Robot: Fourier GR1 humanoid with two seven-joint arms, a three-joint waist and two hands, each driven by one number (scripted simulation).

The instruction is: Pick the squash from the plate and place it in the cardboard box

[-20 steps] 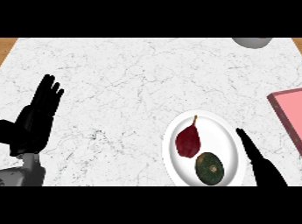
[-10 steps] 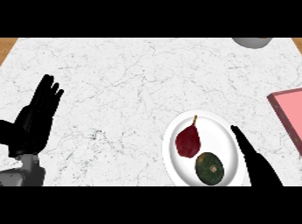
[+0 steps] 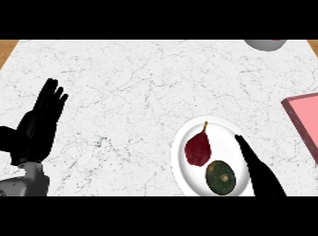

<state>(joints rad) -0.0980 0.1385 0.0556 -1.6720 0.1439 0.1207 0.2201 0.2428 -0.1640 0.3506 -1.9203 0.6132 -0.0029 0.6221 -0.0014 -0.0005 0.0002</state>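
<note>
Here, in the head view, the white marble-patterned desk [image 3: 141,92] fills most of the frame. At the lower right sits a round white plate [image 3: 183,167], and two things lie on it: a dark red, teardrop-shaped fruit with a thin stem [image 3: 198,149] on the upper part, and below it a round, dark green squash [image 3: 220,177] with a small pale spot on top.

The right hand [image 3: 255,167] comes up from the lower edge as a narrow black shape, fingers straight and together, open and holding nothing; its tip overlaps the plate's right rim. The squash lies just to the left of this hand, close beside it but apart, so far as I can tell. Being nearly round, the squash offers no real long axis to line up with (the red fruit's length runs up and down the frame, stem upward). The right hand is plainly the nearer one, and my judgement is that a short move to the left would bring it over the squash.

The left hand [image 3: 42,122] rests open at the left of the frame, fingers up, well apart from the plate.

At the right edge shows a pink-lined cardboard box [image 3: 315,124], only partly in view, near the plate's right side. A grey rounded object [image 3: 265,44] sits at the upper right edge.
</note>
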